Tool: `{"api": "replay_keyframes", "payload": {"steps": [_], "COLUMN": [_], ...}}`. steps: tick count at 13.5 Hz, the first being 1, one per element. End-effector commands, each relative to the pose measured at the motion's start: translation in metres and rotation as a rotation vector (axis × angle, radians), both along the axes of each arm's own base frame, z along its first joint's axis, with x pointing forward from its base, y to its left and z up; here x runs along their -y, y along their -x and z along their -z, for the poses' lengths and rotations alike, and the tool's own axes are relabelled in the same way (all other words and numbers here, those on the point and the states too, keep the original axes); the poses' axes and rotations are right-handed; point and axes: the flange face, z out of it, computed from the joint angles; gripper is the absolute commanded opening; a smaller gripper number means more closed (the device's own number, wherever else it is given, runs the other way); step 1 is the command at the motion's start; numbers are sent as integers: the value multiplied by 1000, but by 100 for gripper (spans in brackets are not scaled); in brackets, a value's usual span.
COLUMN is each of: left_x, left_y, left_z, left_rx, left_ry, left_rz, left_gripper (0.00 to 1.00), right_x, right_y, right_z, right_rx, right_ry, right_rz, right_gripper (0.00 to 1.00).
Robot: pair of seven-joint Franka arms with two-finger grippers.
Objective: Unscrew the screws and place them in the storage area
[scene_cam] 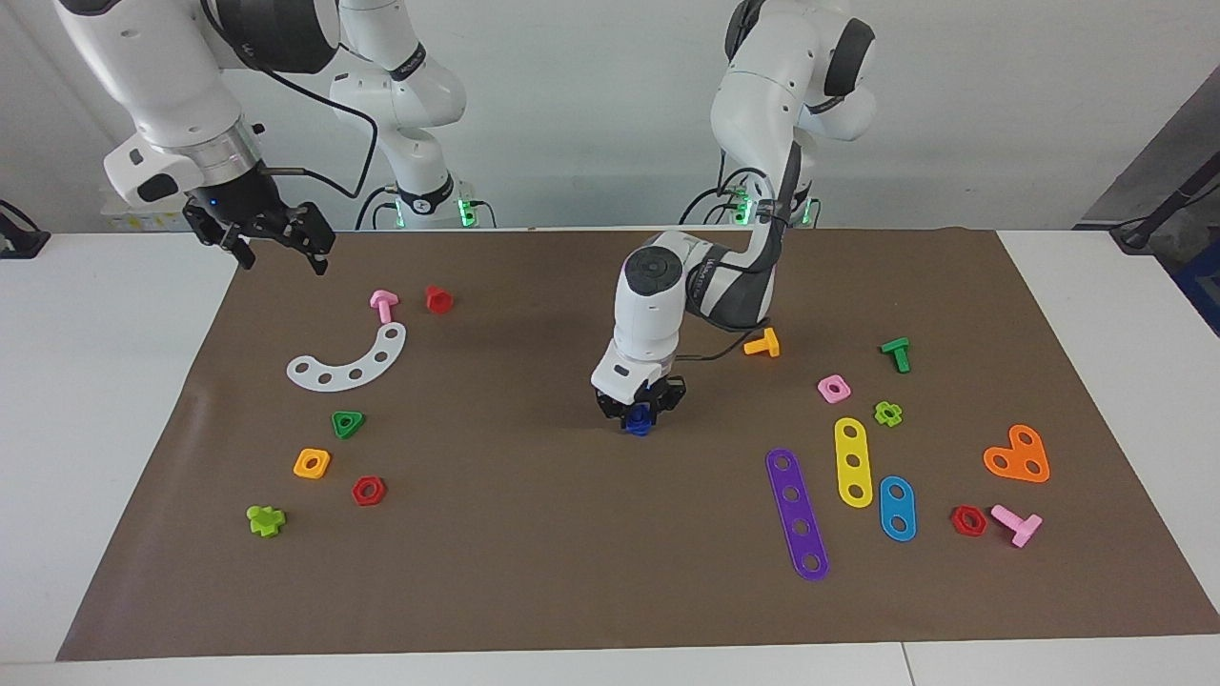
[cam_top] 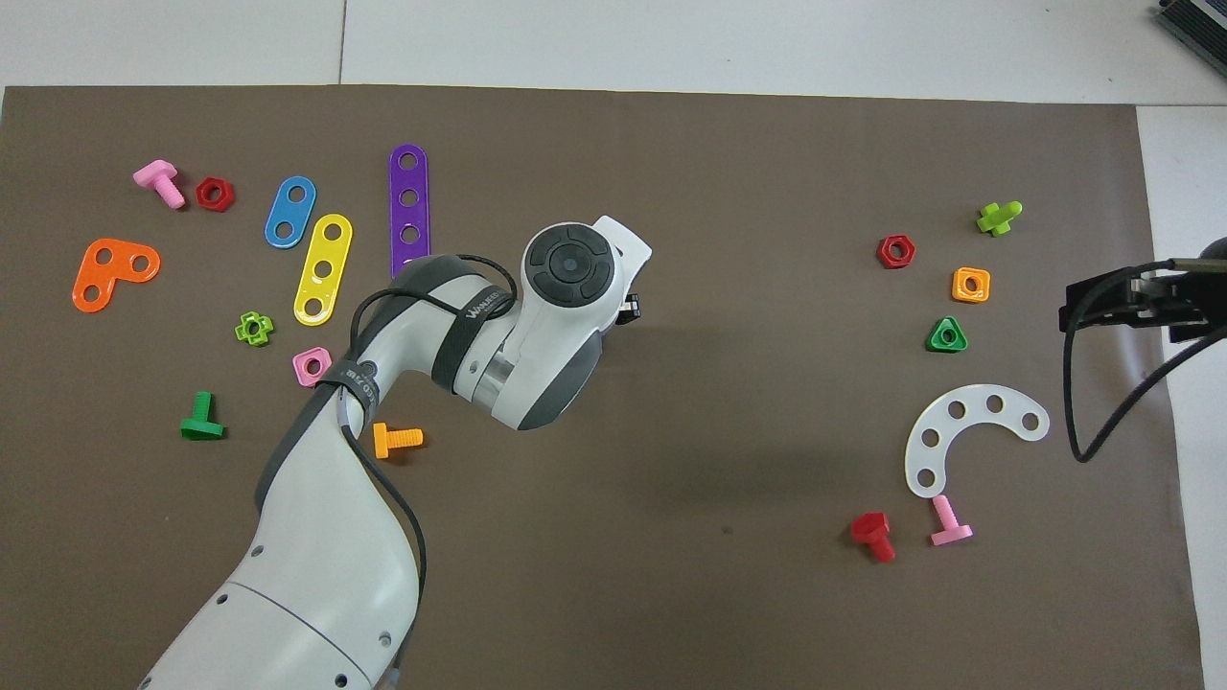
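My left gripper (scene_cam: pixel 639 417) is down at the middle of the brown paper sheet (scene_cam: pixel 534 553), shut on the dark-blue screw (scene_cam: pixel 639 426), which sits at or just above the paper. I cannot tell bolt from nut. In the overhead view the left arm's wrist (cam_top: pixel 570 264) hides the screw and the fingers. My right gripper (scene_cam: pixel 278 250) waits open and empty, raised over the paper's edge at the right arm's end; it also shows in the overhead view (cam_top: pixel 1131 307).
Toward the left arm's end lie purple (scene_cam: pixel 797 514), yellow (scene_cam: pixel 853 461) and light-blue (scene_cam: pixel 897 508) strips, an orange bolt (scene_cam: pixel 762 343) and an orange heart plate (scene_cam: pixel 1017 455). Toward the right arm's end lie a white curved strip (scene_cam: pixel 348 362), a pink bolt (scene_cam: pixel 384 305) and several nuts.
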Motion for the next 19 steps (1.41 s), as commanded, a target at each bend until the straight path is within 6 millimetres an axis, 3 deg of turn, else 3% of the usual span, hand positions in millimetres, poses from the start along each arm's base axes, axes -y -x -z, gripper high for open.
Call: {"api": "replay_keyframes", "payload": {"steps": [1, 5, 7, 9, 13, 16, 19], "left_x": [0, 0, -14, -42, -125, -185, -227], "left_y": [-8, -16, -27, -45, -76, -73, -63], "left_z": [-15, -48, -58, -61, -86, -75, -48], "left_rx": [-14, -29, -31, -30, -42, -82, -106], "left_ry": [-30, -6, -9, -2, 59, 47, 42], "left_rz": [-5, -27, -51, -83, -7, 95, 186], "left_gripper": [42, 43, 43, 42, 42, 42, 41], "right_x": [0, 0, 0, 0, 0, 0, -1], "right_y": [6, 6, 6, 6, 6, 5, 6], "right_z": [-1, -1, -1, -1, -1, -1, -1], "right_rx": [-1, -1, -1, -1, -1, 2, -1], "right_ry": [-8, -8, -8, -8, -8, -7, -8], "right_rz": [14, 14, 16, 14, 14, 17, 13], "right_gripper": [100, 100, 100, 100, 100, 100, 100]}}
